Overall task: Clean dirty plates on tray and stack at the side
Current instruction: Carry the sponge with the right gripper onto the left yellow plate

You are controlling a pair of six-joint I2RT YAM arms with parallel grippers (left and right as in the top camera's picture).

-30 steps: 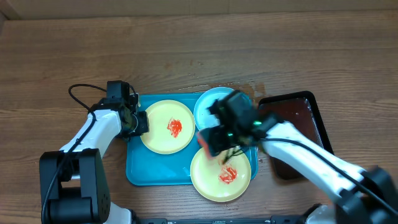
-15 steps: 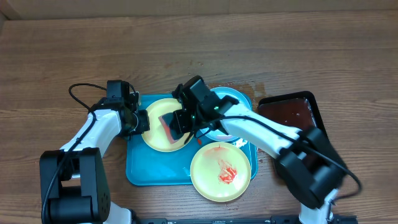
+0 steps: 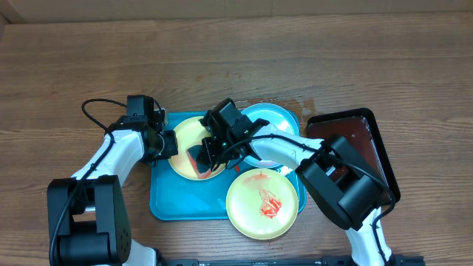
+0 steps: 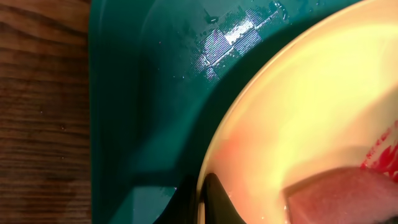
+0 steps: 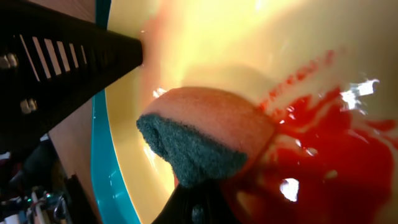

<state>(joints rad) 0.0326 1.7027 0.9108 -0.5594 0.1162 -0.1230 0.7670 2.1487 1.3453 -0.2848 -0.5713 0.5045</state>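
Observation:
The turquoise tray (image 3: 164, 198) holds three plates. A yellow-green plate (image 3: 183, 137) lies at its left, a light blue plate (image 3: 275, 118) at its back right, and another yellow-green plate (image 3: 255, 210) with a red smear at its front right. My left gripper (image 3: 167, 145) is shut on the left plate's rim (image 4: 214, 143). My right gripper (image 3: 202, 157) is shut on a pink sponge with a dark scouring side (image 5: 199, 134) and presses it onto the left plate beside red sauce (image 5: 311, 149).
A dark brown-black tray (image 3: 362, 144) with reddish liquid stands at the right of the turquoise tray. Wooden table (image 3: 222, 59) lies all around. The left arm's black cable (image 3: 92, 111) loops at the left.
My right gripper has swung with the sponge from above the front right plate over to the left plate and lowered it onto the sauce. The left gripper has stayed on the rim.

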